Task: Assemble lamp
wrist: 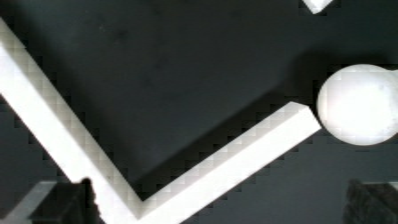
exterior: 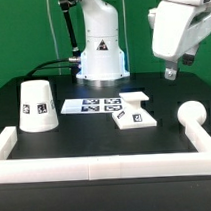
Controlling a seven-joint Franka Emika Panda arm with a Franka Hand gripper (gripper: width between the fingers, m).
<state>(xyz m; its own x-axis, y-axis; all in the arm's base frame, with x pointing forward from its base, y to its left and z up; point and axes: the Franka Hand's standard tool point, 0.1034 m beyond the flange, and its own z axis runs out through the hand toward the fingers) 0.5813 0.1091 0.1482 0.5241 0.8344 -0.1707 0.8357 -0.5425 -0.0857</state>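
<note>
I'm seeing the lamp's three parts sitting loose and apart on the black table (exterior: 75, 137). The flat angular white plastic base (exterior: 132, 115) is lying mid-table, the white ball-topped plastic bulb (exterior: 190, 116) is standing toward the exterior view's right, and the larger white tapered cup-like shade (exterior: 37, 105) is resting wide end down at its left. The two-finger gripper (exterior: 178, 70) is hovering high on the bulb's side, holding nothing, with its dark fingers (wrist: 50, 200) spread wide. The long white border frame (exterior: 97, 166) is edging the table, and the marker board (exterior: 100, 104) is lying just beside the base.
</note>
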